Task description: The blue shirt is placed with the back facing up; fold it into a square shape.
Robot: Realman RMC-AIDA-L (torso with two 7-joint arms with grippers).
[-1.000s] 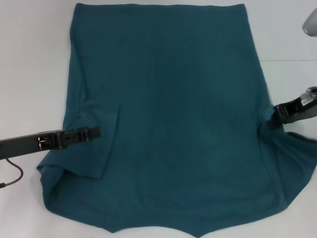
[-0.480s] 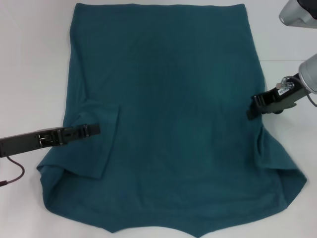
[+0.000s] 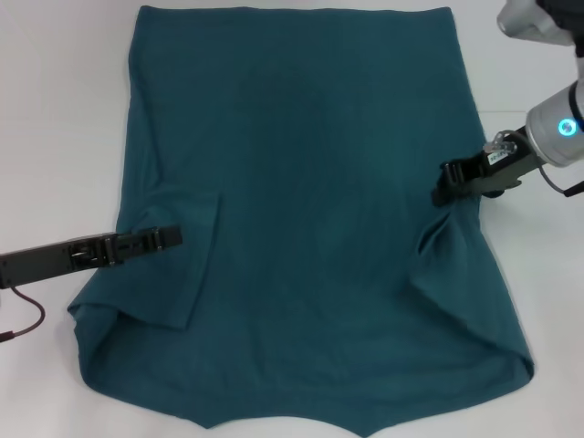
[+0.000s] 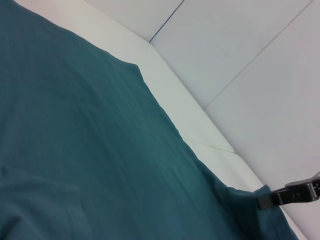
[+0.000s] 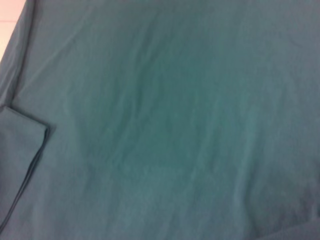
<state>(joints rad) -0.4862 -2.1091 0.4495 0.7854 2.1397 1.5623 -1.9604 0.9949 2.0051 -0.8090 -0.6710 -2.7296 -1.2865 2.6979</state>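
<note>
Right gripper [image 3: 444, 190] has travelled inward and up vs 1 s ago: it was at the shirt's outer right edge by the sleeve, now it sits over the body panel, dragging the right sleeve w/ it, so the sleeve no longer fans out to the side and the right edge runs fairly straight down to the near corner. Left gripper [image 3: 173, 238] hasn't shifted; low over the left sleeve, which is already folded in onto the body. Blue shirt [image 3: 301, 164] lies flat on the white table [image 3: 55, 109], plain side up, filling most of the head view, hem at the far side. R jaws look clenched on a pinch of sleeve cloth: fabric peaks up to the tips and a fold runs down from them; left wrist view shows the same, cloth gathered at the tip [image 4: 265, 199]. L fingers: cannot tell if released or clamped, they hover above the cloth. Handling, my read: thin soft cotton, light, no stiffness, drapes and wrinkles wherever it's lifted, follows the gripper w/ lag; some drag on the table likely, so pulls may shift the lower layer. Not fragile, not slippery. Best holds are edges and corners: sleeve hem, shoulder seam, bottom hem corners, where cloth is doubled and a pinch takes one layer cleanly. Mid-panel pinch would likely bunch both layers.
</note>
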